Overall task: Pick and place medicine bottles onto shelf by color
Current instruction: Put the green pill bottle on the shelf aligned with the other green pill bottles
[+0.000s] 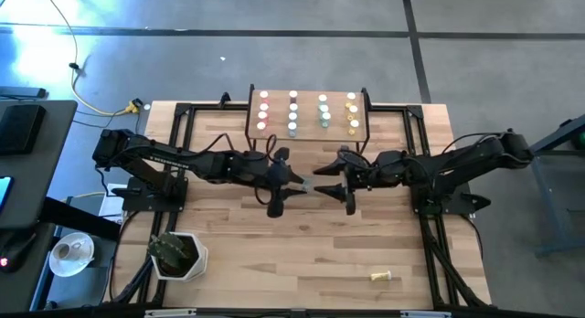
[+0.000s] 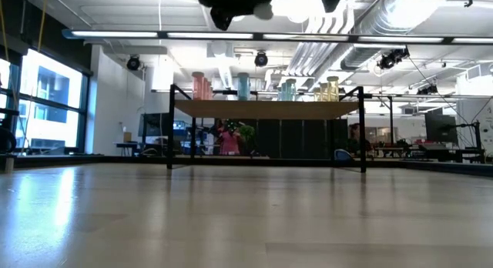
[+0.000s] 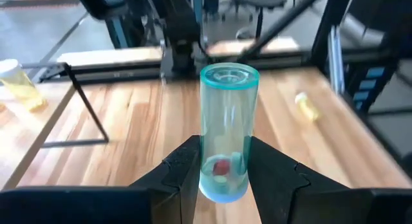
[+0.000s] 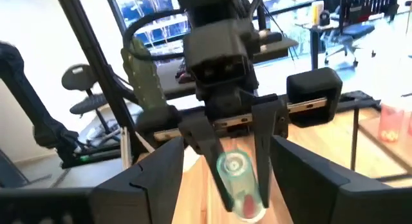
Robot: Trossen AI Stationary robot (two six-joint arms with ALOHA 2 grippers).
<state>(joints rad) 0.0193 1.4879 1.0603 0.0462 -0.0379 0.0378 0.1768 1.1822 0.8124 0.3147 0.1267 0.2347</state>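
A: What's sitting between the jaws of the left gripper (image 3: 222, 179) right now?

B: A clear blue cylindrical plastic bottle (image 3: 226, 130), pinched near its base by the two dark fingers (image 3: 183, 179), with most of its length sticking out beyond them. The right gripper (image 4: 222, 185) is facing it, jaws standing wide on either side of that same bottle and not touching it.

A: So what's worrying you?

B: The grip looks low on the bottle, so I'd judge it could pivot or slip out if the arm is swinging fast. The right fingers are also flanking it closely; a careless move by either arm could knock the bottle out of the left jaws.

A: And beyond the jaws?

B: A yellow bottle lying on its side (image 1: 385, 277) is resting on the butcher-block tabletop (image 1: 302, 254), well apart from both grippers towards the near right corner. A white pot with a dark green plant (image 1: 177, 255) is standing near the left arm's base.

A: Farther on?

B: The small light-wood shelf on thin black legs (image 1: 308, 114) is standing just beyond both grippers, already carrying the medicine bottles (image 1: 292, 114) in colour columns: pink, blue, green, yellow. I'd guess those standing bottles are the main obstacle, since the blue column is crowded and a tilted placement could topple its neighbours.
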